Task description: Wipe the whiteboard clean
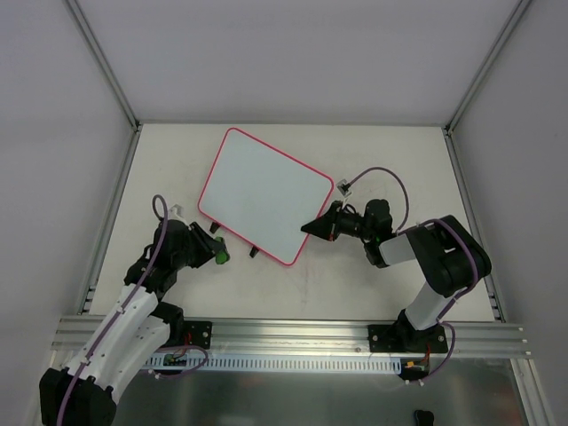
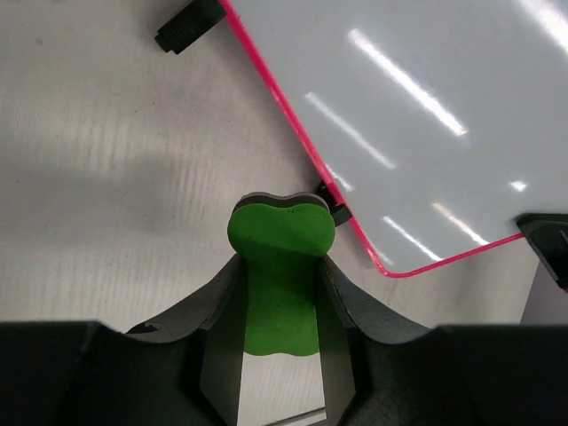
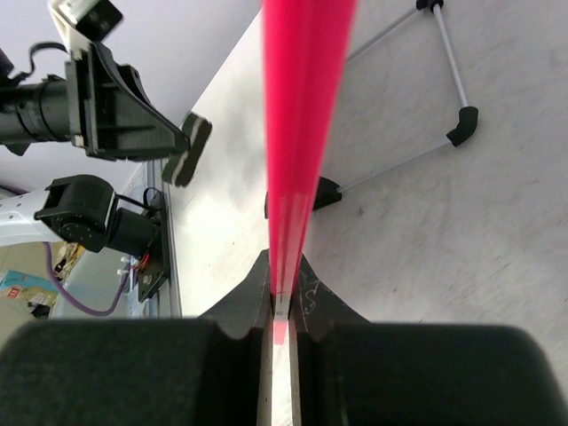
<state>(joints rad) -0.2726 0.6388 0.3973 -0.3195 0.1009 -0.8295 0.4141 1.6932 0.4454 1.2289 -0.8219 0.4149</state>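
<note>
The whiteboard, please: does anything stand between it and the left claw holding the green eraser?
Nothing visible does: only bare table lies between the left claw, shut on the green eraser, and the whiteboard, whose near rim carries a small black clip.

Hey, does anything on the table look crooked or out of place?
The whiteboard sits askew, turned diagonal to the table edges, with the right hand pinching its right rim. The left hand holds a green eraser off the board. Nothing looks spilled or damaged.
</note>
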